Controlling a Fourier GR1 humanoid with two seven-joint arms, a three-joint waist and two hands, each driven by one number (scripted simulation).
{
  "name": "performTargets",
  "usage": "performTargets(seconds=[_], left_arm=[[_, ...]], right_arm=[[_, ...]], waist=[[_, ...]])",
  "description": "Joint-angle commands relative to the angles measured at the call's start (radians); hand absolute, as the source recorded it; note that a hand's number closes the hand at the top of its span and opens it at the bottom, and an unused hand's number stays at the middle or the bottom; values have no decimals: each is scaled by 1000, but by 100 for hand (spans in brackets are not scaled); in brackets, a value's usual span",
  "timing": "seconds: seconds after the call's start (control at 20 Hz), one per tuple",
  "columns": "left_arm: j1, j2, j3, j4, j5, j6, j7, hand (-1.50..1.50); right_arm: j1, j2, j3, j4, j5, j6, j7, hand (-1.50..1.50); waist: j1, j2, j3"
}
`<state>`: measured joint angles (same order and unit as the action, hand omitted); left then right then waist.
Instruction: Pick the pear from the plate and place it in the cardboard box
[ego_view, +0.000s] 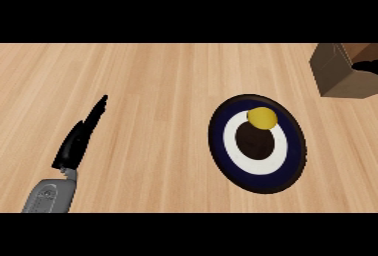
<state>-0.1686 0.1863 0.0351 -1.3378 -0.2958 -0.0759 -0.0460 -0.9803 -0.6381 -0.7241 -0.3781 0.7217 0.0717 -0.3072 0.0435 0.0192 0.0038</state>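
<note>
Still, pear (262, 117) lies on plate (221, 145), box (336, 75) apart.

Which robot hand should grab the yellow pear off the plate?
The left hand shows, open, left of the plate. The pear and cardboard box lie to the right, which would probably suit the right hand better, but only its fingertips are in view.
</note>
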Motion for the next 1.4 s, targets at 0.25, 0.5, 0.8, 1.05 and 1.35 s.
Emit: performTargets(seconds=[0.25,0.5,0.8,1.05,1.35], left_arm=[[11,-26,-27,-25,-20,16,11,0],[-15,5,4,-4,7,-16,6,0],[-32,-2,2,20,-1,-6,-14,0],[-20,-9,-4,15,-1,-6,-21,0],[1,-18,-15,-3,-19,13,-27,0]], right_arm=[[37,-123,-189,94,-178,-6,-125,-150],[114,-142,-243,122,-228,-28,-240,-150],[153,-234,-310,146,-292,17,-278,-150],[221,-243,-321,169,-301,26,-338,-150],[281,-293,-308,180,-289,80,-371,-150]], waist=[[12,8,3],[12,11,3],[9,14,4],[21,17,6],[29,17,8]])
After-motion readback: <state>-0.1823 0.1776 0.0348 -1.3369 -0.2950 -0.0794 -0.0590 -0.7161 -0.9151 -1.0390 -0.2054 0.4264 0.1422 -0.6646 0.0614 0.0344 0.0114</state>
